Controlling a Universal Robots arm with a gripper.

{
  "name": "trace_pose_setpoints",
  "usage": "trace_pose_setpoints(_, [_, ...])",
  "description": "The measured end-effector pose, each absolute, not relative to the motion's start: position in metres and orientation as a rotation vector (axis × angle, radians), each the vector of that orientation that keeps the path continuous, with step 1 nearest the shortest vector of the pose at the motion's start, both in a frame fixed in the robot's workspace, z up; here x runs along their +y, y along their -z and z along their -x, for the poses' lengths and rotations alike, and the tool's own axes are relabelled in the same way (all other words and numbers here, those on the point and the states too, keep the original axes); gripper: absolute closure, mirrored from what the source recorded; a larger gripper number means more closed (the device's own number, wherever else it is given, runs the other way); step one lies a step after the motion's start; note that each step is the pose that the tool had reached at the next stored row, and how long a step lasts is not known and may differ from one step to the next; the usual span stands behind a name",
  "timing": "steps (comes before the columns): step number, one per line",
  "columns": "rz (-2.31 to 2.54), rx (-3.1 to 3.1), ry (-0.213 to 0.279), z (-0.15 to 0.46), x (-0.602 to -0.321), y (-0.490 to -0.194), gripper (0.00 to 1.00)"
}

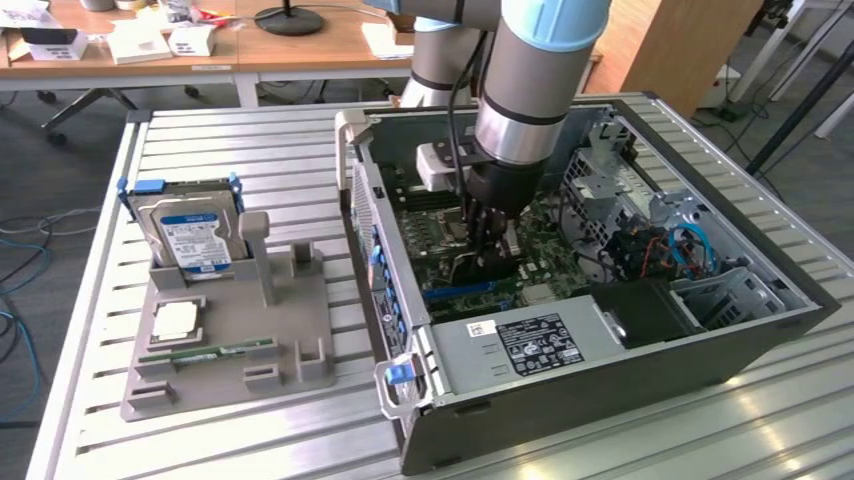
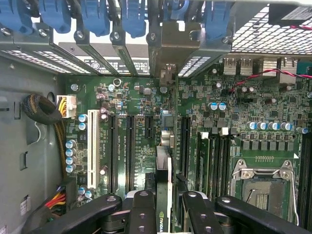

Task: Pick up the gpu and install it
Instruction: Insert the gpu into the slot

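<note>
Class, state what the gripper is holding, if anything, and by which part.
The gripper holds the gpu, pinched by its upper long edge, over the motherboard.

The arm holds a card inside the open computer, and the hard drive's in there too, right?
No: the exterior view shows the hard drive standing outside the computer case, in the grey holder. The gripper does hold the gpu inside.
</note>
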State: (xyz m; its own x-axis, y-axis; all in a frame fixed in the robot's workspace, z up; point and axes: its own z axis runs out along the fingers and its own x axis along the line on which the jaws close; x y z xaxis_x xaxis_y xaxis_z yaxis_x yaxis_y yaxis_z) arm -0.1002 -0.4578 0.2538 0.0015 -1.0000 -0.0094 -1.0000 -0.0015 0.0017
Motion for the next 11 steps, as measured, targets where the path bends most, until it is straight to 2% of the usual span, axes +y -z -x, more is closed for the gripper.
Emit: trace_pose_setpoints(11, [2.22, 2.216, -0.012, 0.1012, -0.4578, -0.2524, 0.74])
